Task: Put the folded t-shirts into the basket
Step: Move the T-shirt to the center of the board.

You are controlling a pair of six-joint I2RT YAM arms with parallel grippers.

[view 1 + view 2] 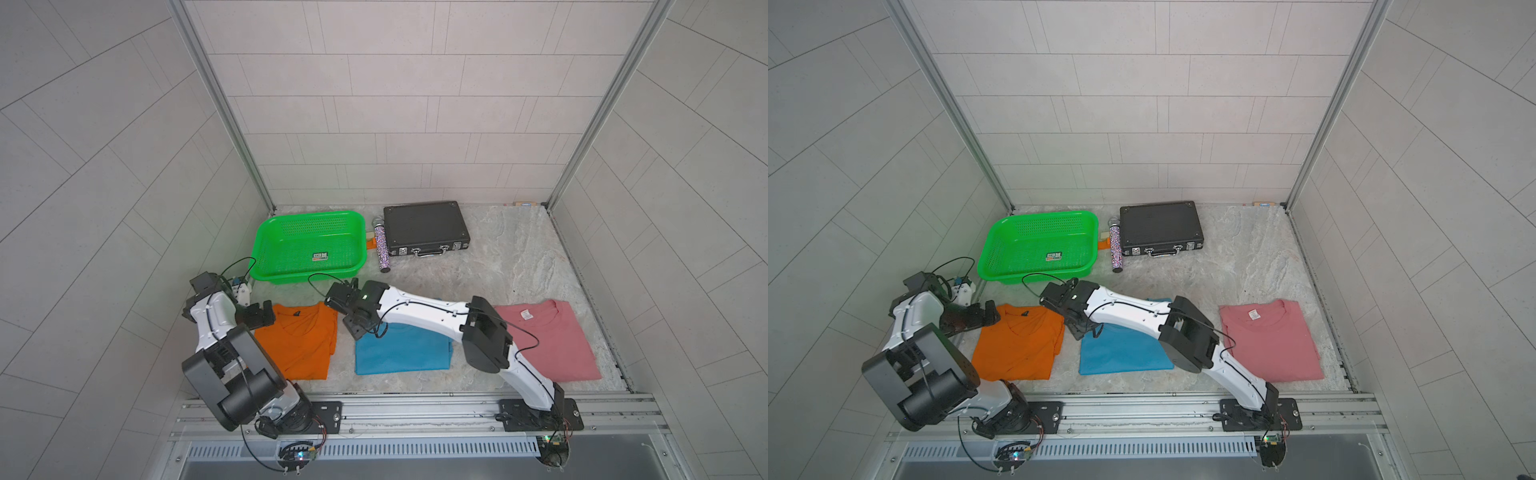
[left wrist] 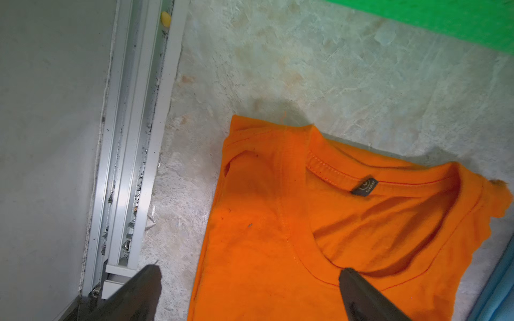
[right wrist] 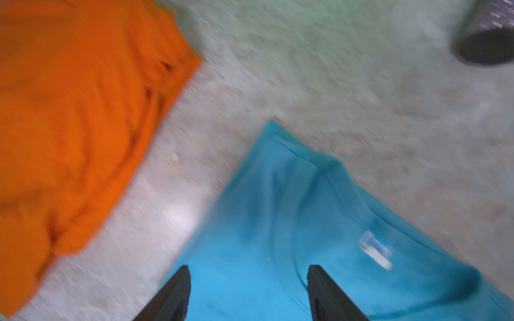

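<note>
Inside basket (image 1: 311, 227): no tee yet | in front of it, on surface (image 1: 498, 257): orange tee (image 1: 299, 345), blue tee (image 1: 399, 353), pink tee (image 1: 552, 340), all pending | left fingers (image 2: 361, 294), right fingers (image 3: 325, 291): apart, holding nothing.

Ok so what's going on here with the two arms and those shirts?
Two robot arms are set to move folded tees into the green basket, which holds no shirt yet. The left end effector is open at the collar end of the orange t-shirt. The right end effector, also open, is over the blue t-shirt. The pink t-shirt lies untouched. Nothing is gripped.
</note>
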